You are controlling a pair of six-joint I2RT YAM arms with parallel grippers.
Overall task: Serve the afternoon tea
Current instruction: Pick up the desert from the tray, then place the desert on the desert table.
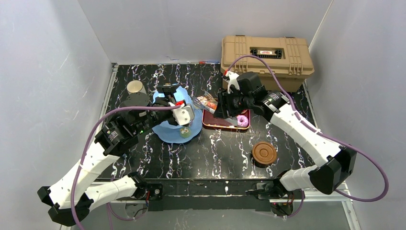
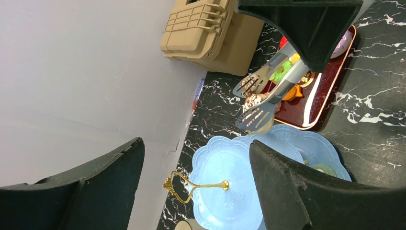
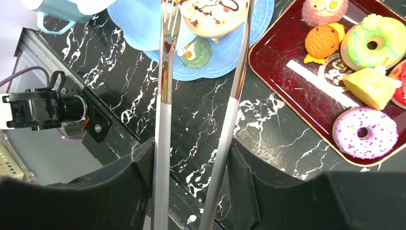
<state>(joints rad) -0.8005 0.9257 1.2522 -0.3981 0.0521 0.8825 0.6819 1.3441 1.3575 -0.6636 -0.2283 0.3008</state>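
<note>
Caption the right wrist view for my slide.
Right tool grips silver metal tongs holding a white-iced toy donut by the light blue scalloped stand.

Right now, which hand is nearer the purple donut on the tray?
Right. The right hand, gripping the tongs, hangs beside the purple donut over the tray; the left hand is beyond, over the blue stand.

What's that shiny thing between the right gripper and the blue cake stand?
Metal tongs, held by the right gripper, reach to the blue stand with a white-iced donut between their tips. The right wrist view shows it.
</note>
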